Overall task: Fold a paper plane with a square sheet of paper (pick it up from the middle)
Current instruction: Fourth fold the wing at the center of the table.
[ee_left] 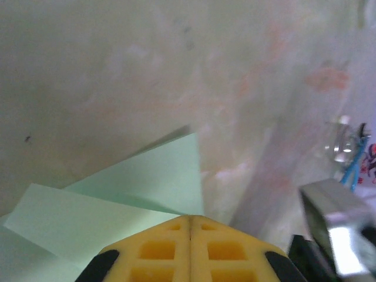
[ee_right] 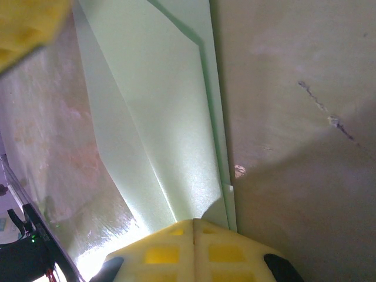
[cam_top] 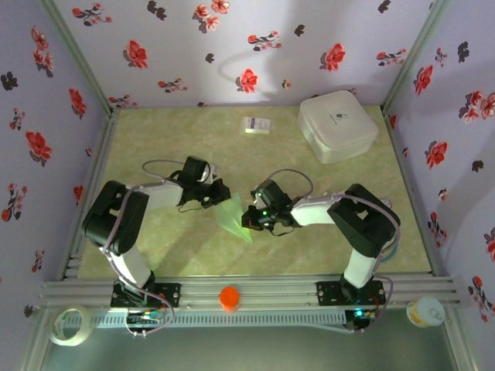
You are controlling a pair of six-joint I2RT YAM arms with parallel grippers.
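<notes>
Mottled green surface (cam_top: 193, 139). White box (cam_top: 337, 126) at the far right, well apart from the work. Half-folded paper plane (cam_top: 233, 218) sits mid-surface between both hands; can't tell if it's lifted or resting. Long creases run hand to hand. Left hand (cam_top: 219, 195) is clamped on its far-left end, right hand (cam_top: 252, 217) clamped on the near-right end. Both equally near, so the next fold likely follows that axis. Small card (cam_top: 256, 125) lies far back.

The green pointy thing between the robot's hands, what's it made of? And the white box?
The paper plane looks like thin paper, pale mint green with a faint sheen: it holds sharp creases and flat overlapping layers. The white box seems to be smooth plastic, going by its rounded corners and even surface, though it's too far away to be sure.
</notes>
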